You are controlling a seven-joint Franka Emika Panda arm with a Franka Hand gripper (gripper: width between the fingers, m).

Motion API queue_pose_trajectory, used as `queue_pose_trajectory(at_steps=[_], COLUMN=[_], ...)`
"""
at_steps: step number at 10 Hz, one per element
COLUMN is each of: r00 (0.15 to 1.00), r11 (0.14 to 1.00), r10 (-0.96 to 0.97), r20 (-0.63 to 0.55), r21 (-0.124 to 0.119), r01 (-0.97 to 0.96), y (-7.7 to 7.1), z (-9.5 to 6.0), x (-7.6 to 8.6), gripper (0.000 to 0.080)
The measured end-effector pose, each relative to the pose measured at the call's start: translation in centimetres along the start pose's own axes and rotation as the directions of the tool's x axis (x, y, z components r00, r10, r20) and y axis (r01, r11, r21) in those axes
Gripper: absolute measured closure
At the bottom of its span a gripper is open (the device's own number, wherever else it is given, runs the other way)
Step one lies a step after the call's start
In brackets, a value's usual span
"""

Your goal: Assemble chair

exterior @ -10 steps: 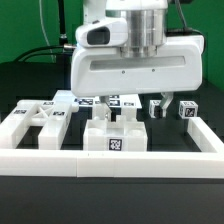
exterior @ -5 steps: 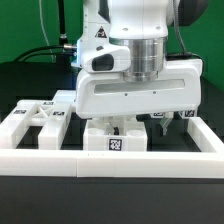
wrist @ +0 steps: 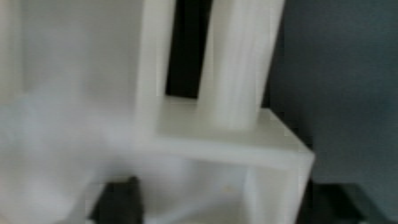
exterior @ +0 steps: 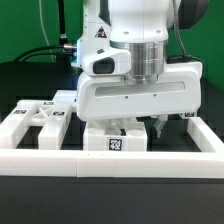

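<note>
A chunky white chair piece (exterior: 113,139) with a black-and-white tag on its front stands at the front middle of the exterior view. My gripper (exterior: 137,126) has come down over it, and the wide white hand hides its top. In the wrist view the same white piece (wrist: 214,130) fills the picture, blurred and very close, with two upright bars. My gripper (wrist: 233,205) has one dark finger inside the piece and one outside its right wall, set wide apart. I see no squeeze on it.
Other white tagged chair pieces (exterior: 38,118) lie at the exterior view's left. A small tagged block (exterior: 187,118) peeks out at the right behind the hand. A long plain white rail (exterior: 60,160) runs along the front, with side rails (exterior: 205,140).
The hand has come down from above the pieces onto the middle piece, and now hides the tagged parts behind it. The pieces have not moved.
</note>
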State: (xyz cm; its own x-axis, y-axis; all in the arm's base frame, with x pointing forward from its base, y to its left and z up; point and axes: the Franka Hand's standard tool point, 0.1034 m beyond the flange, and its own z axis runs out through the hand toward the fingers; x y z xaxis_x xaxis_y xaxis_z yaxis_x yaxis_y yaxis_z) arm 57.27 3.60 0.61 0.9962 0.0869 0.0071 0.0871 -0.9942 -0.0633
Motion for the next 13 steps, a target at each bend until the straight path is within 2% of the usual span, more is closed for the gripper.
queue_pose_trajectory(at_steps=[1,2,3,9,13], r00=[1.0,1.0,1.0,1.0,0.999], r11=[1.0,1.0,1.0,1.0,1.0], r10=[0.0,0.0,-0.001,0.02,0.013], r20=[0.0,0.0,0.0,0.0,-0.034], r21=[0.0,0.0,0.0,0.001,0.01], r01=[0.0,0.0,0.001,-0.02,-0.012], y=[0.0,0.0,0.0,-0.3,-3.6], z=[0.0,0.0,0.0,-0.1,0.1], x=[0.0,0.0,0.0,0.2,3.6], gripper=[0.0678,0.0678,0.0768,0.0768,0.0768])
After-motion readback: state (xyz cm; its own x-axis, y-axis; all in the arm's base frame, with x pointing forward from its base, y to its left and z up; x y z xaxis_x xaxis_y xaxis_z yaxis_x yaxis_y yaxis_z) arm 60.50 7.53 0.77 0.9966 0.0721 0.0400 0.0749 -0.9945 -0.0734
